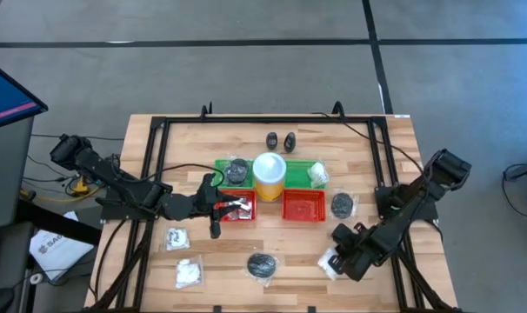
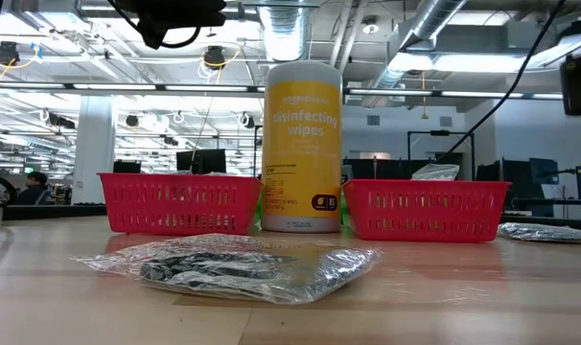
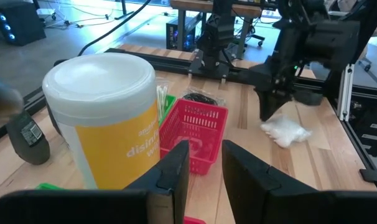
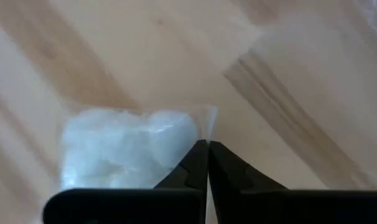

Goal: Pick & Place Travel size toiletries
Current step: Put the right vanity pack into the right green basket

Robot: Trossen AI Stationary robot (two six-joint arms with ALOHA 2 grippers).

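My right gripper (image 4: 207,155) is shut at the near right of the table (image 1: 394,174), on a clear-wrapped white lumpy packet (image 4: 126,146) that lies on the wood. The high view shows the same gripper (image 1: 339,258) and packet (image 1: 328,263). My left gripper (image 3: 204,165) hangs open above the left red tray (image 1: 237,207), nothing between its fingers. Two more white packets (image 1: 176,236) (image 1: 188,273) and a wrapped dark pad (image 1: 262,265) lie near the front edge. Another pad (image 1: 342,205) lies by the right red tray (image 1: 304,206). My right gripper pinches the clear wrapper's edge (image 4: 209,124) at one corner of the white packet between its two fingertips. The fingers come steeply from above, slanting down. The packet lies flat on the table.
A yellow wipes cylinder (image 1: 270,174) stands mid-table between two green trays (image 1: 300,167) holding a pad (image 1: 237,169) and a white packet (image 1: 317,174). Two tiny black bottles (image 1: 272,139) (image 1: 290,141) stand behind. A black frame (image 1: 150,174) borders the table.
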